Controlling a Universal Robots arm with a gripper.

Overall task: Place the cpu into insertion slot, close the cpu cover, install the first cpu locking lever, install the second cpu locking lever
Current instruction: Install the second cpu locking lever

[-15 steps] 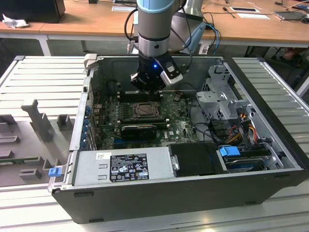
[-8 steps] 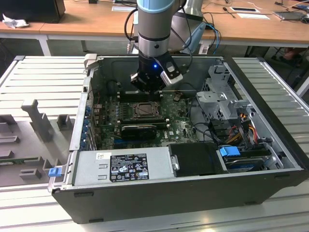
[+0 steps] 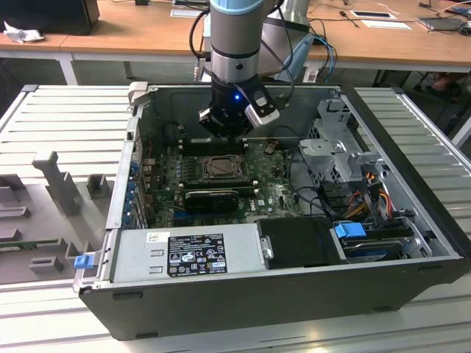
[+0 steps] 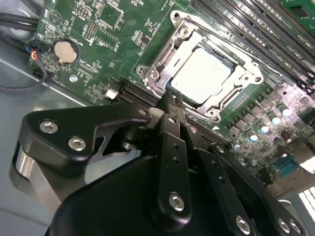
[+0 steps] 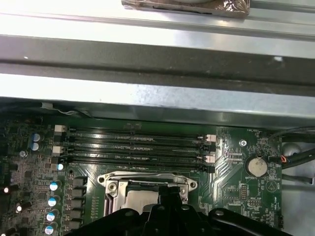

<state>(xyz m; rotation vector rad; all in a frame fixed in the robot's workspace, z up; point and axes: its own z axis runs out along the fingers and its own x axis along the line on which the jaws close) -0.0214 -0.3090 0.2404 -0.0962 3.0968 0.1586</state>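
Ribbed pale-grey metal bench [image 3: 66, 118] carries everything; open black computer case [image 3: 280, 294] lies on its side on bench, cavity facing up; grey moulded fixture blocks [image 3: 62, 184] stand on bench just beside case, toward exterior view's left; small blue clip [image 3: 83, 260] near case's front corner.

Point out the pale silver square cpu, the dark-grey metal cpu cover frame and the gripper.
pale silver square cpu [image 4: 201, 74]: second wrist view, middle of its metal top.
dark-grey metal cpu cover frame [image 4: 241, 82]: second wrist view, frame edge beside the chip.
black gripper [image 4: 170, 104]: second wrist view, between its fingertips.
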